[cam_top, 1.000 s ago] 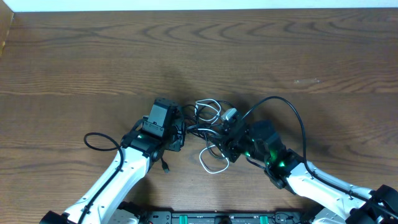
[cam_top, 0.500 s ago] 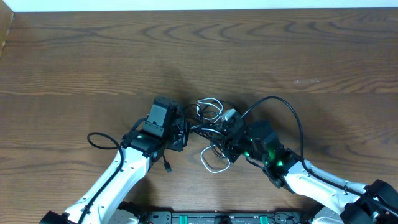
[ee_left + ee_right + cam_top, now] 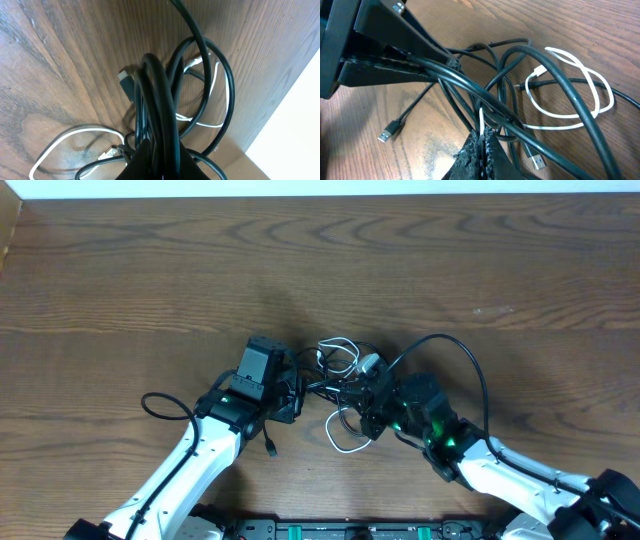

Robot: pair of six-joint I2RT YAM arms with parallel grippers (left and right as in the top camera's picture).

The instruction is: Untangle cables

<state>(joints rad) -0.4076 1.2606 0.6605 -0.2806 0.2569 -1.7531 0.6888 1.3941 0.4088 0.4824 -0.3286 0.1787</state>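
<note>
**A:** Left gripper (image 3: 151, 159), state?

**B:** Jaws nearly together, clamped on a bunch of black cables (image 3: 160, 100) that rise straight out of its tips. I judge it an anchor hold, pinning one side of the knot so the other side can be drawn away.

**A:** Right gripper (image 3: 481, 146)?

**B:** Closed tight. A strand of the white cable (image 3: 572, 100) runs down into its tips and looks pinched there, with black cords crossing just above. Probably singling the white one out.

**A:** Where does the tangle sit?

**B:** On the table (image 3: 150, 280), toward the near edge, strung between the two grippers. White loops spill out on the far side and the near side.

**A:** Arm poses?

**B:** Both reach in low from the near edge and converge. The wrists angle toward each other, with the knot between them.
</note>
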